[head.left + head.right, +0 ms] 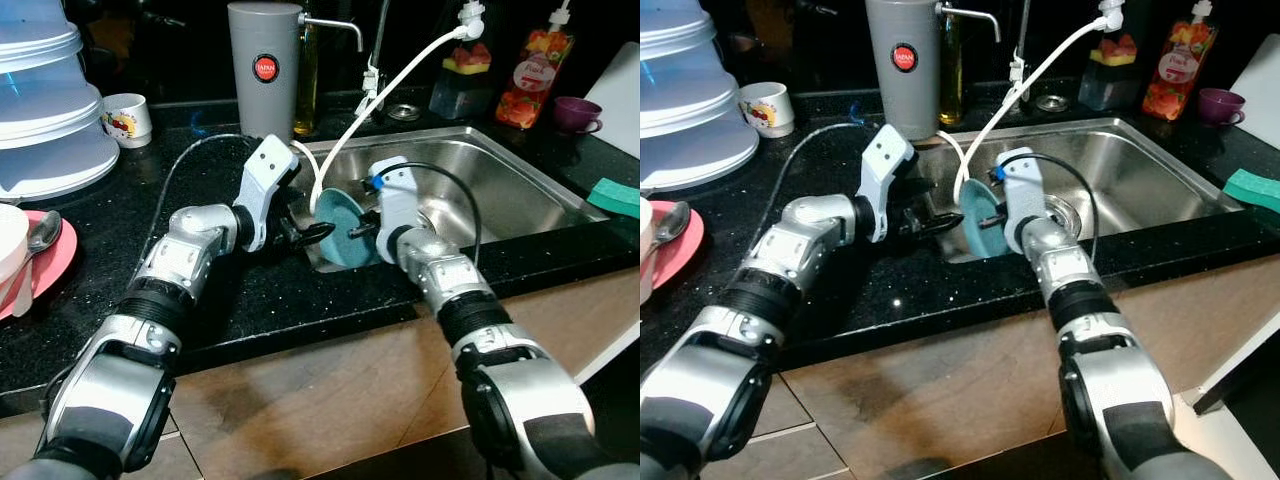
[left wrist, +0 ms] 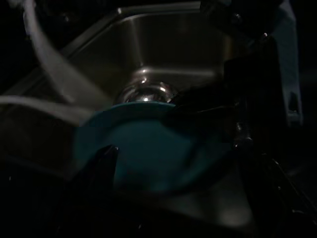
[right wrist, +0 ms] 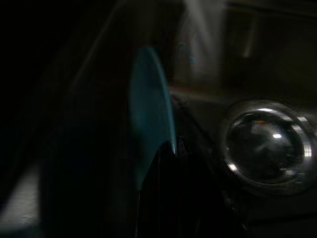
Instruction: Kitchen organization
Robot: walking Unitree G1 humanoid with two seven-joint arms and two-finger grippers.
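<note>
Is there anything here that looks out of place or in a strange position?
Yes. A teal plate stands on edge at the sink's left end, between both grippers, not lying flat. A white hose also dangles loosely into the sink.

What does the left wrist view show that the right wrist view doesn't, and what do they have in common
Left wrist view: the teal plate's broad face, a pale hose at its side and the steel sink's walls. Right wrist view: the same plate edge-on, a black finger at its rim. Shared: the plate and the sink's drain, both dim.
</note>
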